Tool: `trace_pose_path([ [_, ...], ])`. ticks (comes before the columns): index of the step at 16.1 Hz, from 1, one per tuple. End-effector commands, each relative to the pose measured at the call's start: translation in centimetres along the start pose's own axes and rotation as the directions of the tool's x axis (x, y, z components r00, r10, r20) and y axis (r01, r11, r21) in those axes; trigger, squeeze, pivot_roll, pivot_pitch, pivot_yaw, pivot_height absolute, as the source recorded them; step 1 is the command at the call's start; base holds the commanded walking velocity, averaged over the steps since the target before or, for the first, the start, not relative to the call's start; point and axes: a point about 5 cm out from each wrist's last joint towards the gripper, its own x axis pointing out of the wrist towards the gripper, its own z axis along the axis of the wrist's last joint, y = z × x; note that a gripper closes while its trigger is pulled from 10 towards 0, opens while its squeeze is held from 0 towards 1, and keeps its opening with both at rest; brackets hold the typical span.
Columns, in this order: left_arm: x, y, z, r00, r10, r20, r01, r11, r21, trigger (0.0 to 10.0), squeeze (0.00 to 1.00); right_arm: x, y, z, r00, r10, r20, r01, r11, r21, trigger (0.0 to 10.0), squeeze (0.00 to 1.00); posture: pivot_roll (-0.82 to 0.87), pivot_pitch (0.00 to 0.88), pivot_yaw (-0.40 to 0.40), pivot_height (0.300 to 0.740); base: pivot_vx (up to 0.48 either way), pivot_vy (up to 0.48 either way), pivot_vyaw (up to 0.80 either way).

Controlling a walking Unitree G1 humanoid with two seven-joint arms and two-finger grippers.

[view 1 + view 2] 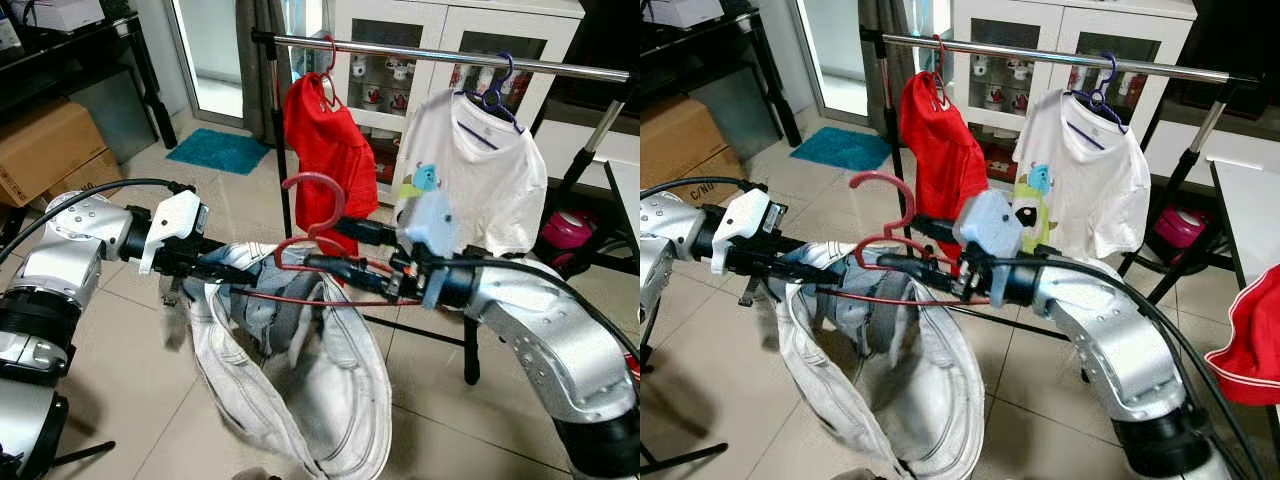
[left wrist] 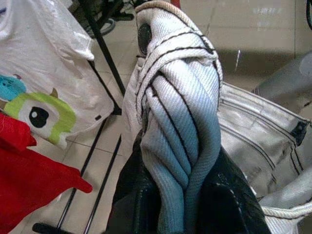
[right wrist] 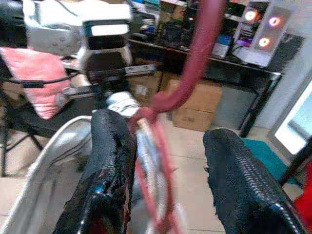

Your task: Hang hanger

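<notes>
The red hanger (image 1: pixel 312 240) with pale jeans (image 1: pixel 300 380) draped from it sits in mid-air in front of the robot, well below the rail (image 1: pixel 440 55) of the clothes rack and near the red shirt (image 1: pixel 325 150) that already hangs there. The right end effector (image 1: pixel 325 245) reaches in from the right; in its wrist view the two black fingers (image 3: pixel 109 161) stand wide apart with the hanger's neck running between them, so it looks open around the hanger rather than clamped on it. The left end effector (image 1: pixel 215 268) is closed on a bunched fold of the jeans' waistband, carrying the garment's weight from the left. The garment seems to be on the hanger, but the hook is not yet over the rail. What is left, I judge, is lifting the hook up to the free stretch of rail between the red shirt and the white T-shirt (image 1: pixel 480 170), setting it over, and letting go.
</notes>
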Motion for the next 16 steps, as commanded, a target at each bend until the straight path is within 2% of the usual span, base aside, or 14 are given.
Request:
trace_pose_path([
  [1, -0.5, 0.3, 1.1, 1.000, 0.005, -0.007, -0.004, 0.997, 0.072, 0.0, 0.00, 0.6, 0.0, 0.1, 1.000, 0.009, -0.002, -0.009, 1.000, -0.018, 10.0, 0.00, -0.12, 0.000, 0.044, 0.740, 0.000, 0.000, 0.00],
  [2, -0.5, 0.3, 1.1, 1.000, 0.005, -0.008, -0.004, 0.997, 0.074, 0.0, 0.00, 0.7, 0.0, 0.1, 1.000, 0.017, -0.001, -0.018, 1.000, -0.015, 10.0, 0.00, -0.12, 0.000, 0.044, 0.740, 0.000, 0.000, 0.00],
  [3, -0.5, 0.4, 1.2, 1.000, 0.005, -0.012, -0.004, 0.997, 0.080, 0.0, 0.00, 0.9, 0.1, 0.0, 0.999, 0.033, -0.002, -0.033, 0.999, -0.011, 2.6, 0.00, -0.12, 0.000, 0.044, 0.740, 0.000, 0.000, 0.00],
  [4, -0.6, 0.5, 1.4, 1.000, 0.006, -0.015, -0.004, 0.996, 0.085, 0.0, 0.00, 1.0, 0.3, -0.1, 0.999, 0.050, -0.001, -0.050, 0.999, -0.006, 0.0, 0.00, -0.12, 0.000, 0.044, 0.740, 0.000, 0.000, 0.00],
  [16, -1.4, 1.4, 2.2, 0.999, 0.027, -0.030, -0.023, 0.993, 0.116, 0.0, 0.00, 0.9, 2.0, -2.1, 0.980, 0.182, -0.084, -0.179, 0.983, 0.041, 0.0, 0.00, -0.10, 0.000, 0.060, 0.740, 0.000, 0.000, 0.00],
])
